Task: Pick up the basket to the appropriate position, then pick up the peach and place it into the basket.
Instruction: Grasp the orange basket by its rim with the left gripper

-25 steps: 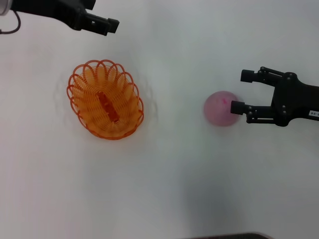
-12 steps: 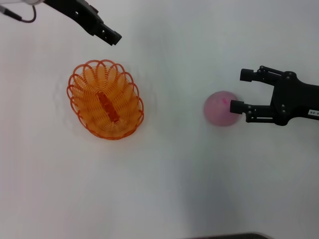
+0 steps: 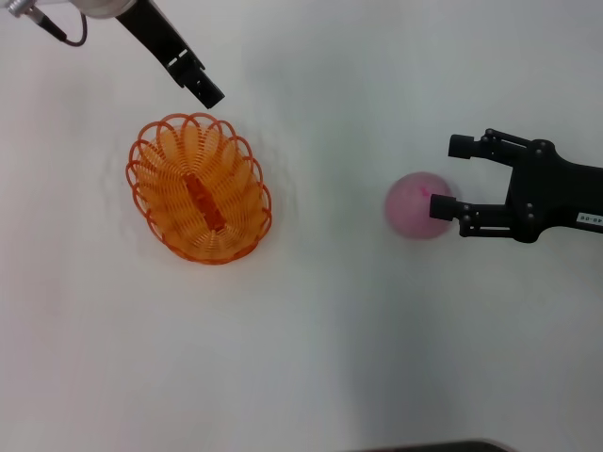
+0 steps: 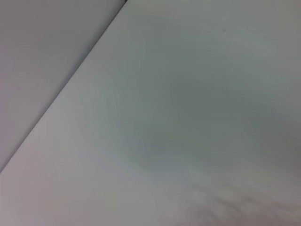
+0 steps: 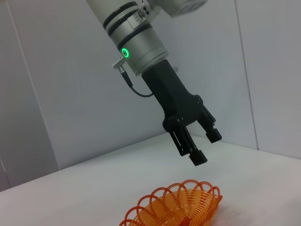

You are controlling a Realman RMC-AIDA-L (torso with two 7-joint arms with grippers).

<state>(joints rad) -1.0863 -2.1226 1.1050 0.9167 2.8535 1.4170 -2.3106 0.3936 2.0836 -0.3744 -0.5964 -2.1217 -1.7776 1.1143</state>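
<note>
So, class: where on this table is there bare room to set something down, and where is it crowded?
Bare white table lies between the basket and the peach, and across the whole near side below both. It is crowded at the peach, where the open right pincer reaches in, and at the basket's far rim, where the open left pincer hangs above it.

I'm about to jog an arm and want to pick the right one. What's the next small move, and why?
Probably bring the left gripper down onto the basket rim: its fingers are open and it hangs above the far rim, not touching. The right gripper, open, waits beside the peach, which goes in afterwards.
</note>
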